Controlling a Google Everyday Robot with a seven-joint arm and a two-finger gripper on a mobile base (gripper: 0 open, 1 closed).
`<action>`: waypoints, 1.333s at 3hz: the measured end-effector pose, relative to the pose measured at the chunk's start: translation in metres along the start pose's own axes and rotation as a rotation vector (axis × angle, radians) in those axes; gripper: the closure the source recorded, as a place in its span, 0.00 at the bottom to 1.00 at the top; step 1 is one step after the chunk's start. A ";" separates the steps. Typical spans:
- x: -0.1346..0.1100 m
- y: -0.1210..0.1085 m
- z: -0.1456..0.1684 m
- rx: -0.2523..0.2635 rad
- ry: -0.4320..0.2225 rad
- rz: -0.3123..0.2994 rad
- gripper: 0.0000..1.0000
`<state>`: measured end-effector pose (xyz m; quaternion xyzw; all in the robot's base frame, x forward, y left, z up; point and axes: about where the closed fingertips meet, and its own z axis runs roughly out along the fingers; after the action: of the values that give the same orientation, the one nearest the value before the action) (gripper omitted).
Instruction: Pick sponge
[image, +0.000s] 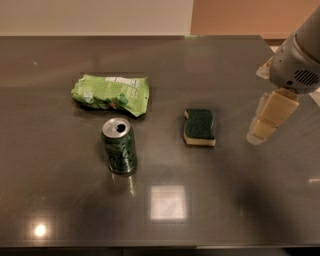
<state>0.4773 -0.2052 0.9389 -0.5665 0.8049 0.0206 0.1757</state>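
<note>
Dark table (60, 190): sponge (200, 126) left of hand (262, 126) at right edge, apart.

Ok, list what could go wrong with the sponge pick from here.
The gripper hangs right of the sponge, apart from it; a low sideways approach might shove it across the glossy table.
The sponge lies flat and low, so a shallow grasp may slip off.
Overshooting could topple the upright can beyond it.

Green-topped yellow sponge (200, 126) lies flat, apart from the claw (260, 132) beside it.
</note>
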 end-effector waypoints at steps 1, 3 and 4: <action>-0.007 -0.008 0.027 0.004 -0.041 0.046 0.00; -0.025 -0.021 0.081 -0.007 -0.037 0.055 0.00; -0.034 -0.022 0.103 -0.036 -0.026 0.053 0.00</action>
<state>0.5346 -0.1587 0.8559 -0.5478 0.8167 0.0471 0.1752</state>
